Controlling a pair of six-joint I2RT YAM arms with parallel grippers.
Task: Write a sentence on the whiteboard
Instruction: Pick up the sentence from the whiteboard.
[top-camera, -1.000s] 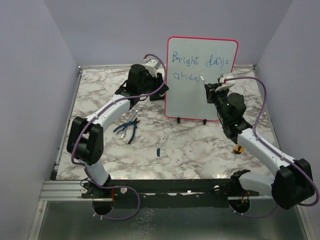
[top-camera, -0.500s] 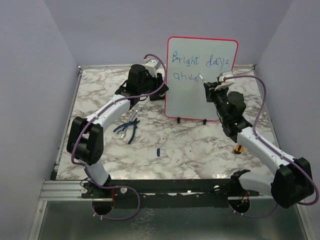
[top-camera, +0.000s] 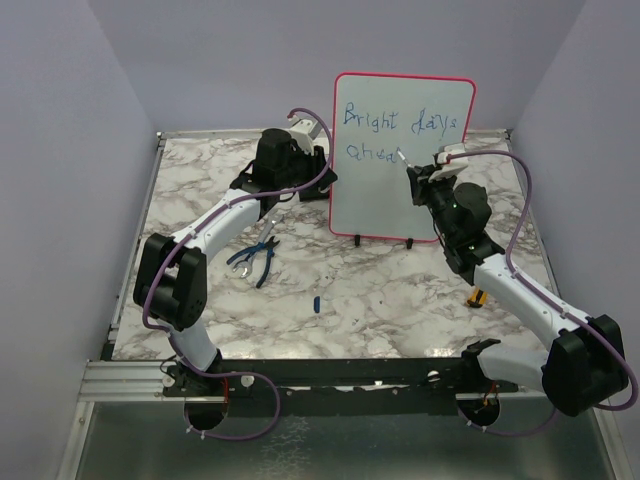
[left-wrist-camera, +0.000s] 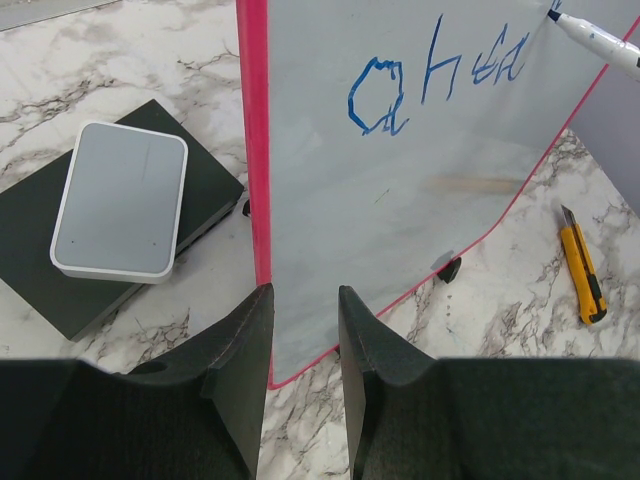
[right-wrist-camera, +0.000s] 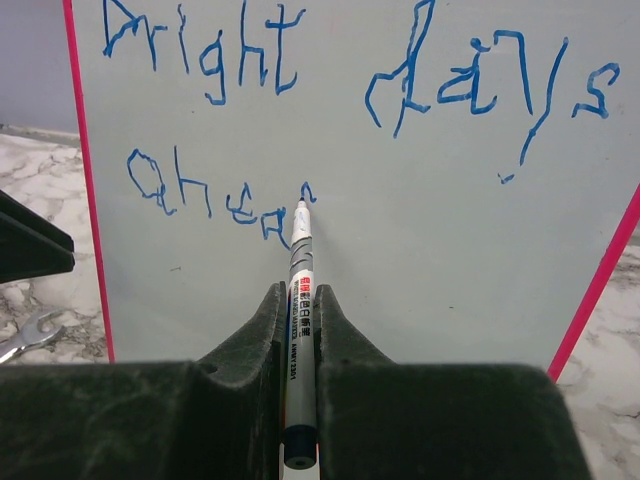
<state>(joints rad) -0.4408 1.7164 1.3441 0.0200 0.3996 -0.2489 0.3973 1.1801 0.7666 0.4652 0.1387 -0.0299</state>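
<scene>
Sentence reads "Bright days" on line one and "ahea" on line two, so I judge the final d is due. Whiteboard stands upright on its feet at the back of the worktop. Marker is clamped tight in my right hand, tip at the board just past the a. Left hand, part open, straddles the board's left frame edge, probably as a brace. Can't confirm contact.
</scene>
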